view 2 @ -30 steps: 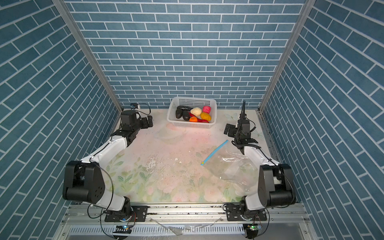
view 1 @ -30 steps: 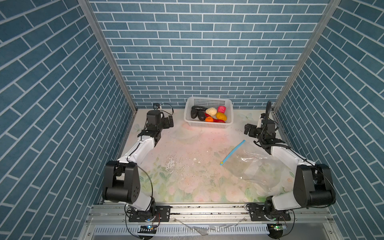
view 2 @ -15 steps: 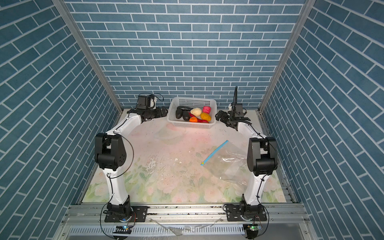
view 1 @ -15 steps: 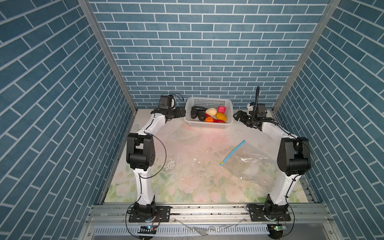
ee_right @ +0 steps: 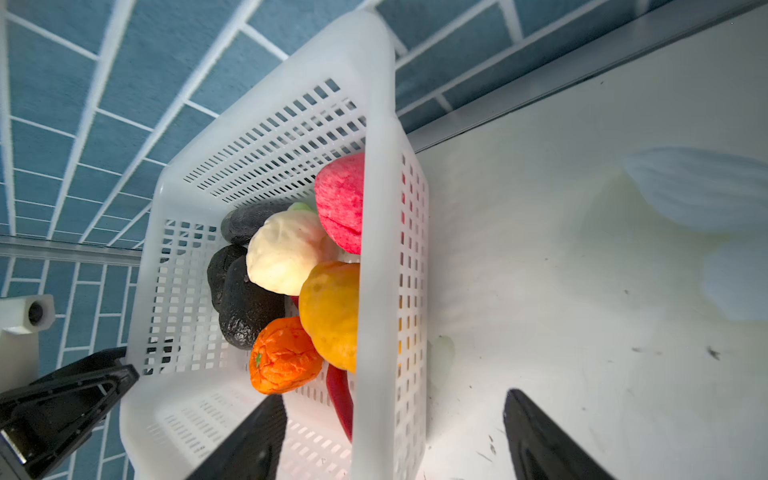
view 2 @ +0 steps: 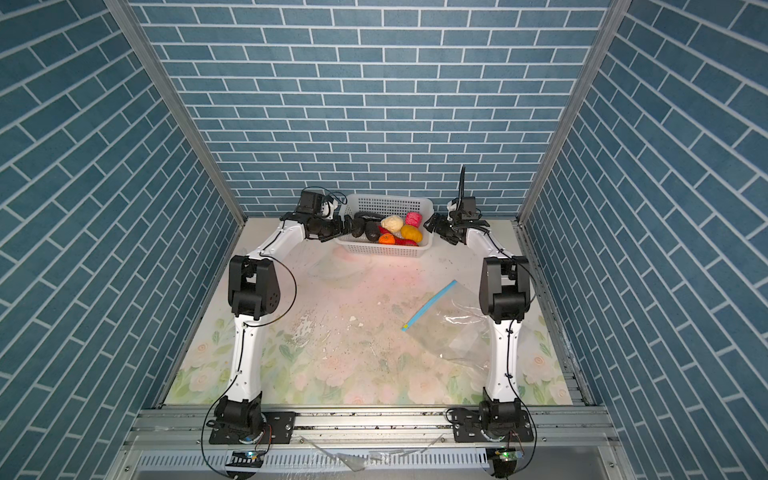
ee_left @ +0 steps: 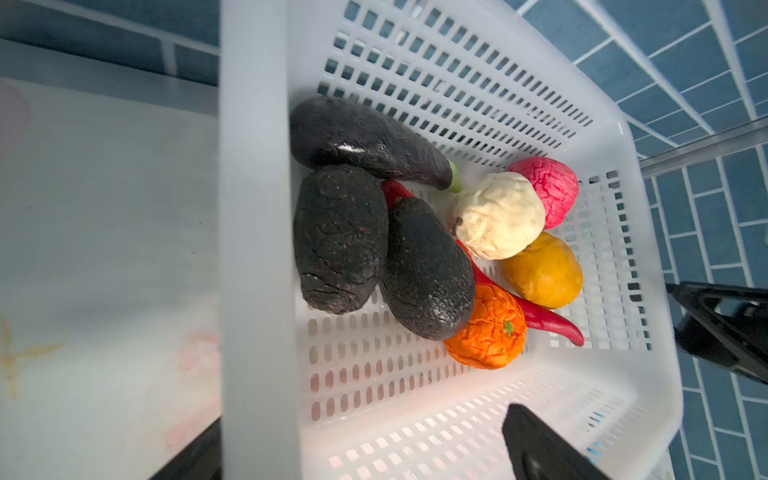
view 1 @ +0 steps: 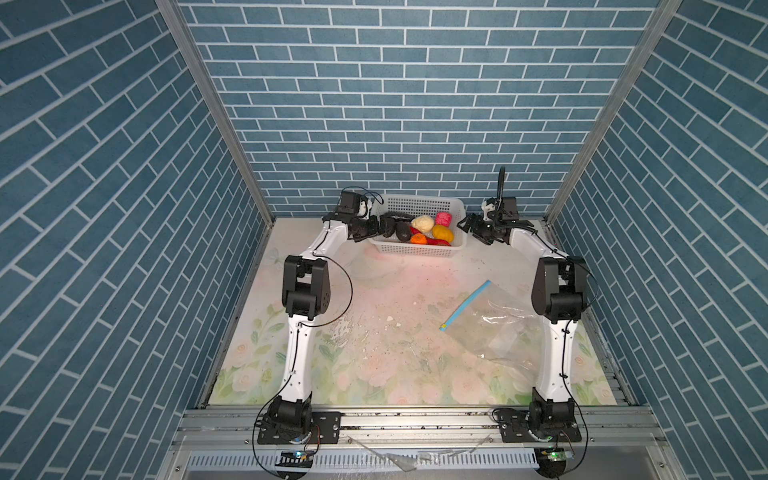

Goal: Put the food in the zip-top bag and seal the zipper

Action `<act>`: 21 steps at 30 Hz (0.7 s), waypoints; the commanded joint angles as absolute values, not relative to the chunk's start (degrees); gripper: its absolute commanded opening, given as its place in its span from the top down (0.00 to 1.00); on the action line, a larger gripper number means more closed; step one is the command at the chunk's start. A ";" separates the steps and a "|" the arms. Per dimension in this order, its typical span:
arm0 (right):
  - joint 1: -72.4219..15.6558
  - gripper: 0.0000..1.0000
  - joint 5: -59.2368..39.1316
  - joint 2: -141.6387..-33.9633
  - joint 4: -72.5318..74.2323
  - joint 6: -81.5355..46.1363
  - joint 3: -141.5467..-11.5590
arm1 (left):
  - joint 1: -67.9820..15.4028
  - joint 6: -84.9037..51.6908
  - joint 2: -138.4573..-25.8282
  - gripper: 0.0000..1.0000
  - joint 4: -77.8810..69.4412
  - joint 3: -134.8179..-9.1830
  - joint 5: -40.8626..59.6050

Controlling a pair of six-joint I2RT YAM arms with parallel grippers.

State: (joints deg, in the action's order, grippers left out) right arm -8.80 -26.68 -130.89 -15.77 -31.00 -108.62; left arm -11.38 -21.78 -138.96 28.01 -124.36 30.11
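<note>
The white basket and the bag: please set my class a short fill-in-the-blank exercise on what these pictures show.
Among the toy food in the white basket, ____ pieces are black.
The zip-top bag lies on the table beside the ____ arm.
The left gripper and the right gripper each have one finger inside the basket and one ____ it.
The zipper strip is light ____.
Missing words: three; right; outside; blue.

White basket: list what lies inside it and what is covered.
Inside the white basket: an aubergine, two black lumps, a cream piece, a pink piece, a yellow-orange piece, an orange, red chilli. A black lump covers its middle; one chilli or two, unclear.
</note>
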 commanded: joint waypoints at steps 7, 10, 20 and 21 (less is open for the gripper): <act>-12.29 0.29 -30.94 -132.05 -19.34 -28.35 -115.28 | -12.51 -23.25 -134.15 0.06 26.21 -121.94 33.97; -13.24 0.30 -30.68 -132.02 -20.64 -27.79 -116.08 | -12.51 -23.20 -131.86 0.06 25.19 -119.13 33.49; -17.16 0.35 -29.65 -129.67 -24.08 -26.59 -114.65 | -12.46 -22.57 -122.34 0.07 22.68 -105.76 30.92; -17.73 0.35 -29.30 -128.90 -23.99 -26.46 -113.54 | -12.47 -22.44 -120.89 0.07 22.14 -103.71 30.54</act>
State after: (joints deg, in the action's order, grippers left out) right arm -14.33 -27.38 -132.35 -22.55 -28.47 -113.21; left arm -11.53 -23.35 -125.43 25.78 -106.65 29.30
